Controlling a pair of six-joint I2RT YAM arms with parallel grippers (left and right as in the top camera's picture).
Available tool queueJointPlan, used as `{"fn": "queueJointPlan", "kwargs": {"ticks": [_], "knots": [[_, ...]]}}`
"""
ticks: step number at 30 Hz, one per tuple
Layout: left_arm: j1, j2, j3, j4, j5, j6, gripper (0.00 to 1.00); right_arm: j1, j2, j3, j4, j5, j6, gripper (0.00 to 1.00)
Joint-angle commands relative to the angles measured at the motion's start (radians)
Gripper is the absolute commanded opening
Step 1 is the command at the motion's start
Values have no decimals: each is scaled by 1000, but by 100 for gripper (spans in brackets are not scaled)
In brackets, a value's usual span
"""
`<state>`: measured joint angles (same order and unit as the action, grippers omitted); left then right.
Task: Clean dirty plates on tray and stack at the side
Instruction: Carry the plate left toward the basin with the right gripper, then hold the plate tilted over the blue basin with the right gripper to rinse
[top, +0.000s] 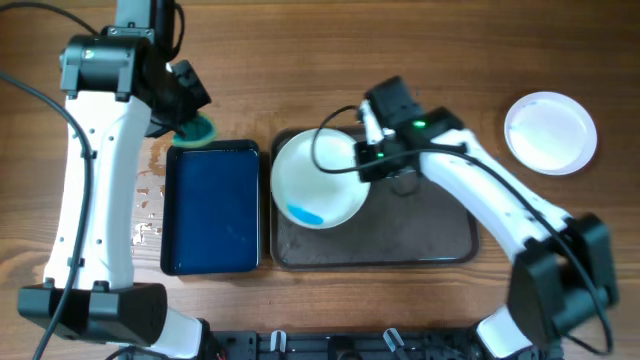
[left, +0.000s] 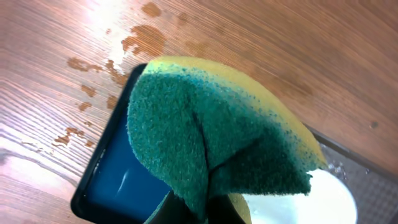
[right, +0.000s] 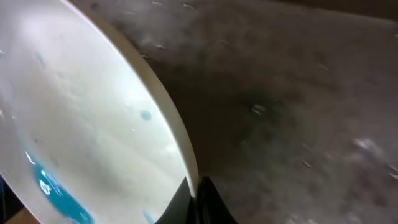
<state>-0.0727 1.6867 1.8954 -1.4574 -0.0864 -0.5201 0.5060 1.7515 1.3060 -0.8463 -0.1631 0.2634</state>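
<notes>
A white dirty plate (top: 318, 180) with teal smears (top: 305, 213) near its lower side is held tilted over the left end of the dark tray (top: 420, 245). My right gripper (top: 368, 160) is shut on its right rim. In the right wrist view the fingers (right: 194, 202) pinch the plate (right: 81, 124) at its edge, with the tray floor (right: 298, 112) behind. My left gripper (top: 190, 120) is shut on a green-and-yellow sponge (left: 217, 130), above the far edge of the blue basin (top: 212, 207). A second white plate (top: 550, 132) with no marks that I can see lies on the table at the far right.
The blue basin (left: 118, 180) holds water and sits just left of the tray. Water drops (top: 150, 205) are spattered on the wood left of the basin. Both arm bases stand at the near table edge.
</notes>
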Motion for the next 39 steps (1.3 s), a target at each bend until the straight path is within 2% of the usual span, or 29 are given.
{"fn": "queueJointPlan", "kwargs": {"ticks": [1,8,13,20,24,28,36,39], "knots": [[58,-6,17,1,-5,20,4,74,99,196,-47,40,-3,5],[227,-6,17,-1,-5,45,4,194,285,521,-147,180,-58,4],[418,-6,17,1,14,46,4,285,302,585,-115,389,-114,5],[661,-5,17,-3,232,80,4,394,302,618,-75,693,-249,5],[678,-5,17,6,243,91,4,505,302,619,31,952,-446,4],[678,-3,16,29,243,91,4,612,302,619,188,1085,-654,5],[715,-2,16,53,243,75,4,728,304,619,437,1256,-976,5],[739,5,16,51,251,68,4,733,304,619,497,1279,-1043,5]]}}
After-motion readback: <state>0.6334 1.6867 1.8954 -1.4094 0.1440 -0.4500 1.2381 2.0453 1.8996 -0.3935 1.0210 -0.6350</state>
